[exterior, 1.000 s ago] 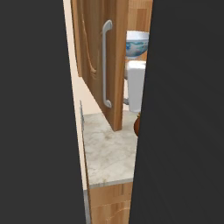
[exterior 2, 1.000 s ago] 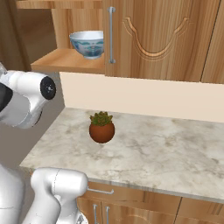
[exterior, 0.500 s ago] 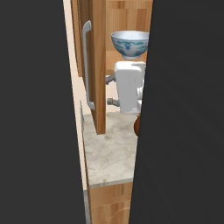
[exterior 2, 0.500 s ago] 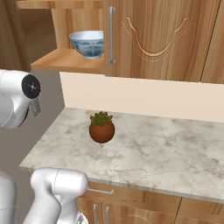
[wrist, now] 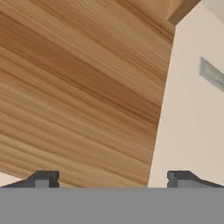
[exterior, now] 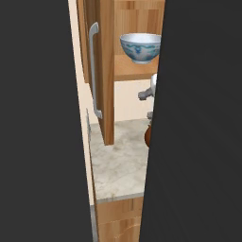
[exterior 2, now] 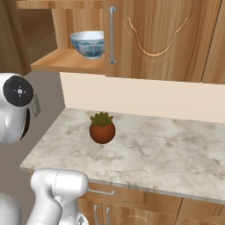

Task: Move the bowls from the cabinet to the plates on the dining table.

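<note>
1 patterned bowl (exterior 2: 88, 43) sits upright on the cabinet shelf (exterior 2: 66, 60), upper left of the right base view, beside the bar handle (exterior 2: 112, 35). The gripper (wrist: 112, 180) is spread wide, holding nothing, facing wood panel at close range. Recommended: raise the hand to rim height, enter over the shelf edge, and keep clear of the plant pot (exterior 2: 102, 130) at frame centre.

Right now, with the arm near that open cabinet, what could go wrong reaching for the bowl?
1. The open gripper faces bare wood of the cabinet, not the patterned bowl; pushing on could hit the wood.
2. The bowl sits on the shelf; a nudge might tip it toward the potted plant below.
</note>
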Controlling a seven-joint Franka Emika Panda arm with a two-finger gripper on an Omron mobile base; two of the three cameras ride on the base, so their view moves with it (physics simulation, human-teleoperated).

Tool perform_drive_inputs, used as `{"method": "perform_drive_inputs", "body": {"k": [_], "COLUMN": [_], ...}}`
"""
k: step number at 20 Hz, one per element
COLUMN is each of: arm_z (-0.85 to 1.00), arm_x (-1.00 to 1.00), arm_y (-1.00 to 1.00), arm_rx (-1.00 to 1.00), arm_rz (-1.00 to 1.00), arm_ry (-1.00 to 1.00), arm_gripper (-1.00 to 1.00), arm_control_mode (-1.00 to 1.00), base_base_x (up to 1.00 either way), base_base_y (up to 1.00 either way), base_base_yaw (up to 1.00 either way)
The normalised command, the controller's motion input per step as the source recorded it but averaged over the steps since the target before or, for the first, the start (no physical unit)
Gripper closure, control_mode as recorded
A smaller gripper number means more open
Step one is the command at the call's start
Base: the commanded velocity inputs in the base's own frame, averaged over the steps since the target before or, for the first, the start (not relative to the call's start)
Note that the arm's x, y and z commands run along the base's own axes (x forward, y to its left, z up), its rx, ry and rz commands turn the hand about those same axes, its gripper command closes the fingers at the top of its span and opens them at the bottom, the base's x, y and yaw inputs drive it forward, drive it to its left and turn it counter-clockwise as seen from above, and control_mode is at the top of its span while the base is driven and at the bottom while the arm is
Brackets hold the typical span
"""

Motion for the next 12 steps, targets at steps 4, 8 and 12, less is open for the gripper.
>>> {"method": "perform_drive_inputs", "body": {"k": [4, 8, 12], "arm_z": [0.06, 0.00, 0.00], "arm_x": [-0.45, -0.28, -0.27], "arm_y": [-0.71, -0.74, -0.66], "arm_rx": [-0.20, -0.27, -0.31], "arm_rz": [-0.17, -0.23, -0.27], "arm_ry": [0.00, 0.00, 0.00], "arm_gripper": [-1.00, -1.00, -1.00], "arm_control_mode": [-1.00, -1.00, -1.00], "base_base_x": [0.00, 0.00, 0.00], "base_base_y": [0.00, 0.00, 0.00], "base_base_yaw": [0.00, 0.00, 0.00]}}
